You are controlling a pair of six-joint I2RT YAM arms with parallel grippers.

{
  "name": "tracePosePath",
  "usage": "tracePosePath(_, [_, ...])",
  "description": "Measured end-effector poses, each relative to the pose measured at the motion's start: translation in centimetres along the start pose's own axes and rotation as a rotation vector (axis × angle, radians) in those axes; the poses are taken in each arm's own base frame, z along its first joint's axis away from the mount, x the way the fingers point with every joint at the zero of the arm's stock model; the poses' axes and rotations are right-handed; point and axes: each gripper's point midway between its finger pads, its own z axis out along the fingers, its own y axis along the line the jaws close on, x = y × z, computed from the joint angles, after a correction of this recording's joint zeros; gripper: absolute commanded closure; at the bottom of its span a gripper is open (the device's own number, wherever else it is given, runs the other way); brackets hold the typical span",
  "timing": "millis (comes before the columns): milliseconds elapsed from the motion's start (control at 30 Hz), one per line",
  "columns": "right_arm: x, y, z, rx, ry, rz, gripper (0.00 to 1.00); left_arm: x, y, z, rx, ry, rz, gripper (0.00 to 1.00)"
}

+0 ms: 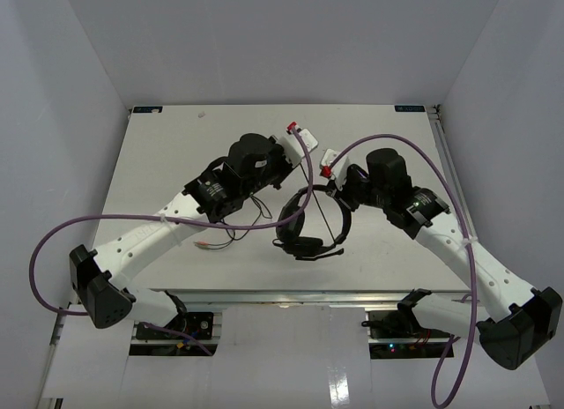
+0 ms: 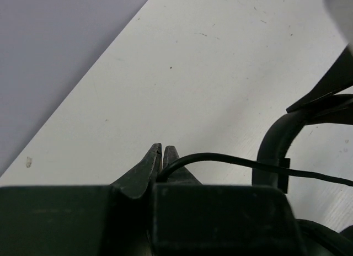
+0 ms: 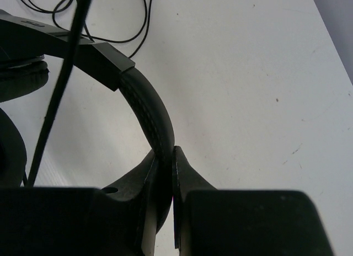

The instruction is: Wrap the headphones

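Observation:
The black headphones (image 1: 304,243) hang over mid-table, headband (image 1: 293,211) arching up toward the far side. My right gripper (image 1: 332,176) is shut on the padded headband (image 3: 148,104), which runs between its jaws (image 3: 165,155). My left gripper (image 1: 300,137) is farther back, shut on the thin black cable (image 2: 231,159), pinched just behind its fingertips (image 2: 164,148). From there the cable (image 1: 322,197) runs taut and straight down across the headband to the near earcup. Its remaining length lies in loose loops (image 1: 240,224) left of the headphones, ending in a reddish plug (image 1: 208,246).
Purple arm cables (image 1: 115,219) (image 1: 445,175) arc over the left side and over the right arm. White walls enclose the table on three sides. The near table edge (image 1: 291,292) runs just in front of the headphones.

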Motion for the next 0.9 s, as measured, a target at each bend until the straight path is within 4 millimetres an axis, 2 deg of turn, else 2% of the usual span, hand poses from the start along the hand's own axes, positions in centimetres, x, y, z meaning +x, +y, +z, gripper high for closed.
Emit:
tracePosePath(67, [-0.6,0.3,-0.4,-0.015,-0.026,-0.013,0.92,0.2,0.3,0.1,-0.009,-0.011,0.014,1.0])
tracePosePath(167, [-1.7,1.3,-1.0,-0.067,-0.08,-0.032,0.92,1.7,0.7,0.3,-0.012,-0.004,0.015,1.0])
tracePosePath(300, [-2.9,2.8,-1.5,-0.158,-0.126,-0.04,0.92,3.5,0.2,1.3,0.017,0.012,-0.001,1.0])
tracePosePath(500, [-4.5,3.1,-2.5,-0.196,-0.173,-0.039,0.92,3.8,-1.2,2.8,0.092,-0.04,-0.071,1.0])
tracePosePath(600, [-4.8,2.7,-2.9,-0.183,-0.185,-0.036,0.92,5.6,-1.9,2.6,0.128,-0.038,-0.111,1.0])
tracePosePath(733, [-4.9,2.4,-3.2,-0.18,-0.188,-0.026,0.92,6.9,-3.3,1.8,0.179,-0.052,-0.169,1.0])
tracePosePath(900, [-5.5,2.0,-3.9,-0.184,-0.203,-0.001,0.92,6.5,-4.1,0.0,0.228,-0.131,-0.241,1.0])
